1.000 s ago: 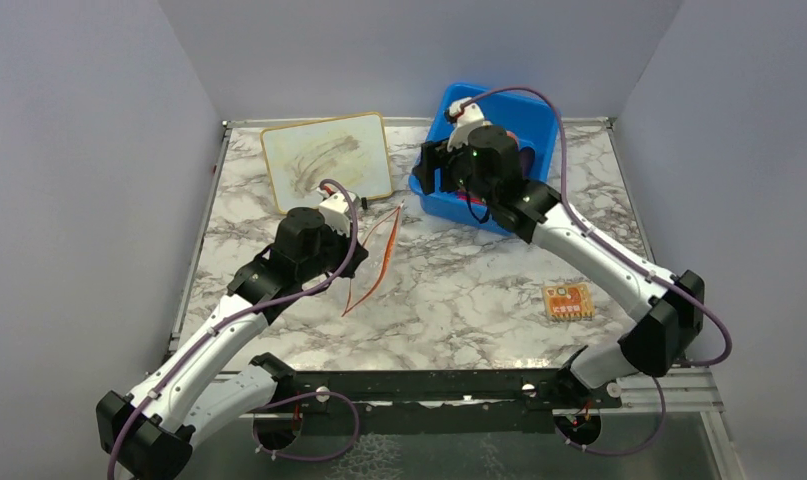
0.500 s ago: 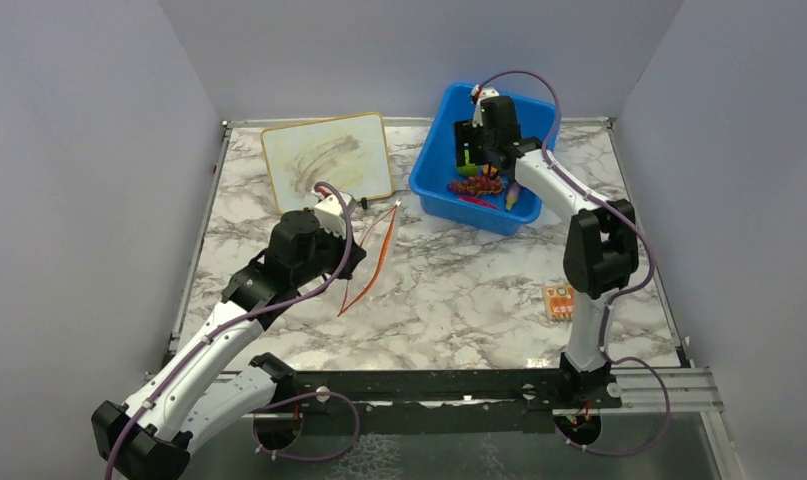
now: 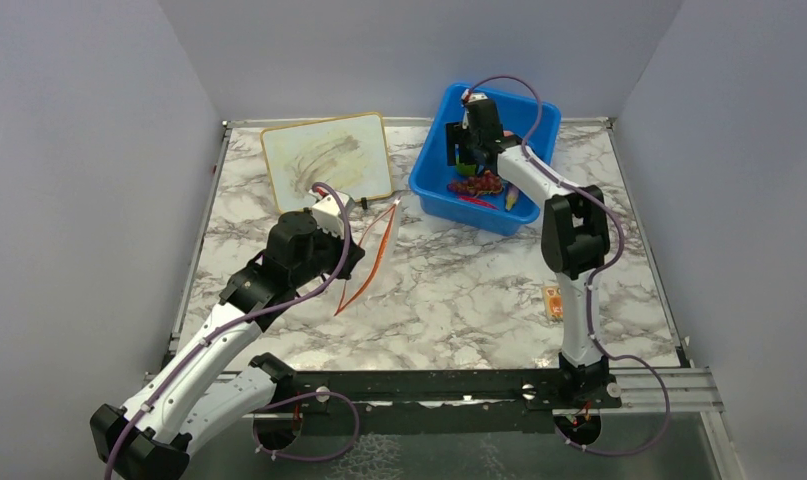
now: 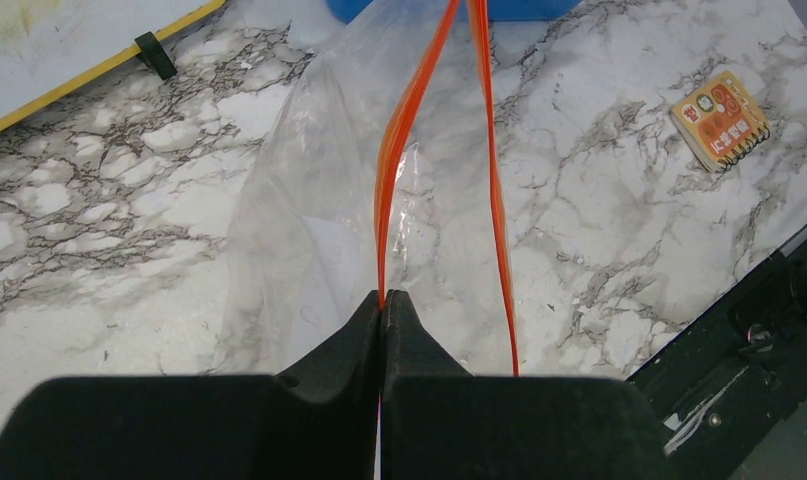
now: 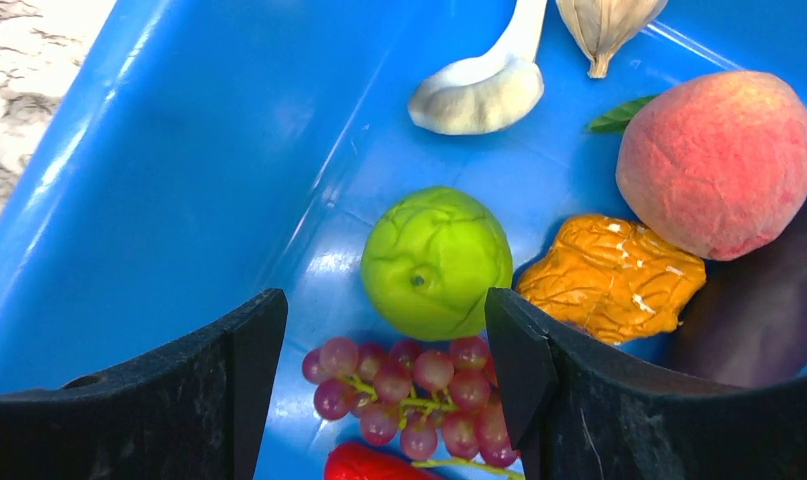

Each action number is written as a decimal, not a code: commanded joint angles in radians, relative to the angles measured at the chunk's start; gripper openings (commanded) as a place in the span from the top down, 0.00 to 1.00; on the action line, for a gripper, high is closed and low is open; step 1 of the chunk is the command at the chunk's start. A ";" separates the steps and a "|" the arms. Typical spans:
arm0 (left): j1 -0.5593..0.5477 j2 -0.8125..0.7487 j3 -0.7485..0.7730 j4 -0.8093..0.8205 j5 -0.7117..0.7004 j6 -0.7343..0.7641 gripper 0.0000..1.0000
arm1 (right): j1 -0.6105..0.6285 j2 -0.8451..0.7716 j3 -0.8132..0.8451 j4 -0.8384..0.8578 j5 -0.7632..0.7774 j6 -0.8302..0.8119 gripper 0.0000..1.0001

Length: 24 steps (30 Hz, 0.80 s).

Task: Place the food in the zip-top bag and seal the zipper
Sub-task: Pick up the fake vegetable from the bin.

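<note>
**Bag mouth being held open left of the middle while food is being reached for at the far edge**

Left of the tabletop's middle, one lip of the zipper is being pinched between the closed fingers of the left gripper. The other lip is standing apart, so the mouth of the zip-top bag is being held gaping upward, probably to ease loading. Nothing is being carried in the bag. Against the far edge, right of centre, the right gripper is being poised inside the blue bin with its fingers spread wide on either side of the green cabbage, seemingly the first pick. Nothing is being gripped. The grape bunch, chili, orange piece, peach, eggplant and garlic are lying loose in the bin around it.
</note>
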 commanded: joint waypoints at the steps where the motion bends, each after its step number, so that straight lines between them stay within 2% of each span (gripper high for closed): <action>1: 0.007 -0.014 -0.015 0.017 -0.011 0.013 1.00 | -0.012 0.061 0.074 0.001 0.025 -0.053 0.26; 15: 0.007 -0.023 -0.018 0.016 -0.025 0.013 1.00 | -0.018 0.139 0.102 -0.014 0.024 -0.106 0.28; 18: 0.007 -0.026 -0.020 0.015 -0.027 0.012 1.00 | -0.018 0.133 0.091 -0.010 0.007 -0.105 0.38; 24: 0.007 -0.033 -0.020 0.015 -0.031 0.013 1.00 | -0.018 0.094 0.071 -0.010 -0.014 -0.096 0.53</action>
